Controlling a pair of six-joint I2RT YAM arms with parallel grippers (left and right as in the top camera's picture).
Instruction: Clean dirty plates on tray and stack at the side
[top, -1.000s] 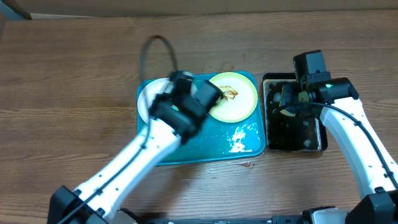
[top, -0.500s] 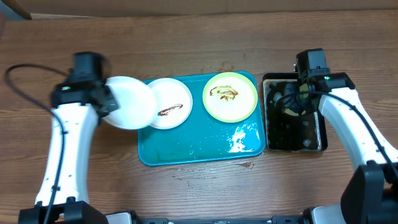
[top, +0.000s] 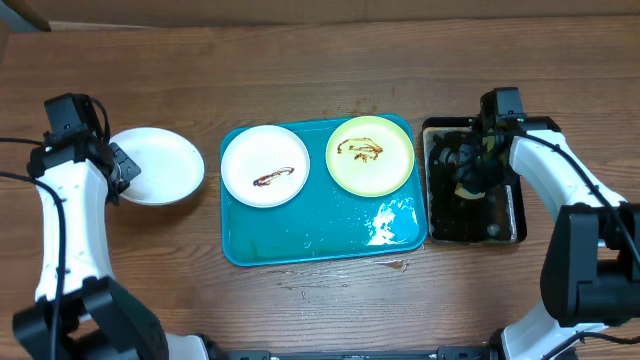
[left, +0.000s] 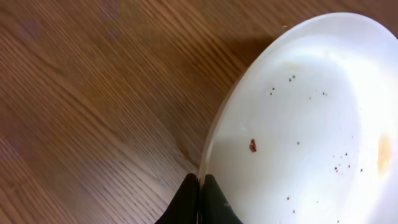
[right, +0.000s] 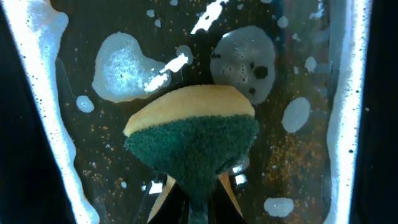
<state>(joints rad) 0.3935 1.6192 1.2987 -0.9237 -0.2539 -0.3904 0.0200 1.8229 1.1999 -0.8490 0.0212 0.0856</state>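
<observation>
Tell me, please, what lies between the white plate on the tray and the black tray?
The yellow-green plate, sauce-smeared, sitting on the blue tray; the overhead view shows it.

- left wrist view: the plate runs off the right and bottom edges, so only part of it shows.
- the left gripper is just two dark tips at the bottom edge, and the table on the left is blurred.
- right wrist view: the sponge loses its lower end between the right gripper fingers, which the bottom edge cuts off.
- from above, both grippers' jaws hide under the wrists, and the sponge is too small to make out.
- the left arm and right arm run off the bottom edge.
</observation>
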